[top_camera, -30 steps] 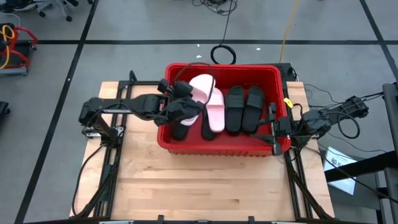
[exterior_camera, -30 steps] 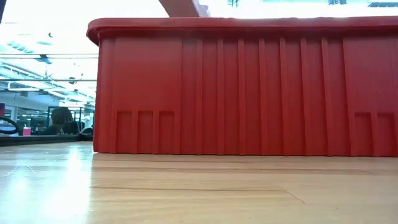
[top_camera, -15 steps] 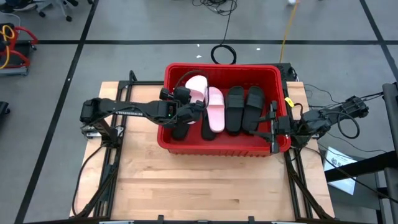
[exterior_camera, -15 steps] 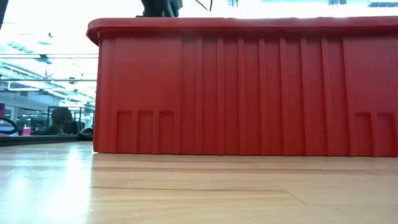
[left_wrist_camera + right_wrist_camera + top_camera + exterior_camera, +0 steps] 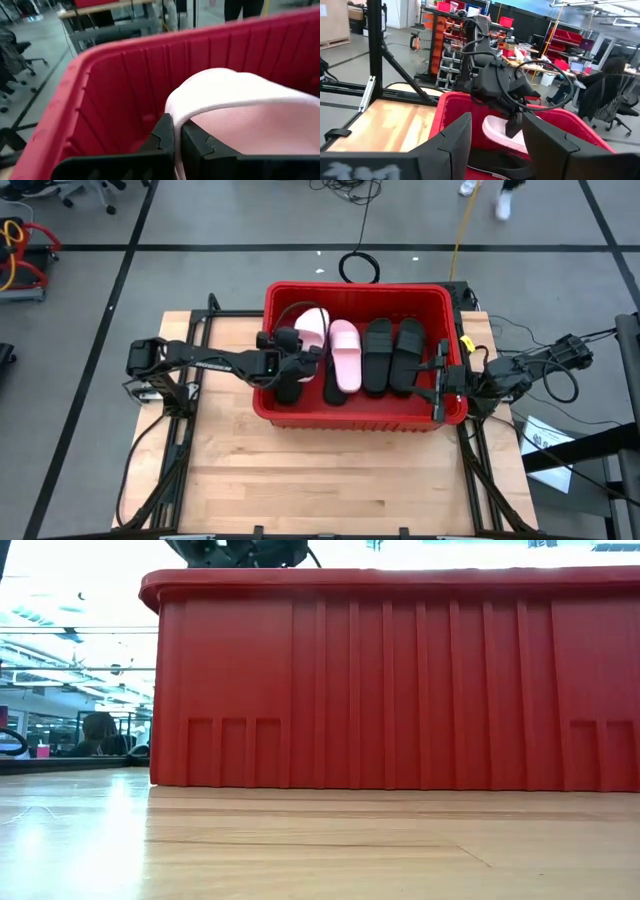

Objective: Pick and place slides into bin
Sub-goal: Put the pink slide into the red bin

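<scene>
The red bin stands mid-table with slides in it: one pale pink slide, two black ones to its right, and more black ones partly covered at the bin's left. My left gripper is inside the bin's left part, shut on a second pink slide, which also shows in the high view. My right gripper waits open at the bin's right rim with nothing between its fingers. My left gripper pinches the rim of the pink slide's strap between its two fingers. The fingers come from the table's left, slanting slightly down. The slide sits tilted inside the bin's walls, below the rim; whether its sole rests on the black slides underneath cannot be seen.
The bin's tall wall fills the low view, with my left arm just showing above its rim. Bare wooden tabletop lies near the front edge. A person sits at a desk beyond the table.
My left gripper has gone down into the bin's left part, its arm stretching out lower and its wrist rolling a little. The pink slide it holds has come down with it, from above the rim to within the walls. My right arm has kept its place.
</scene>
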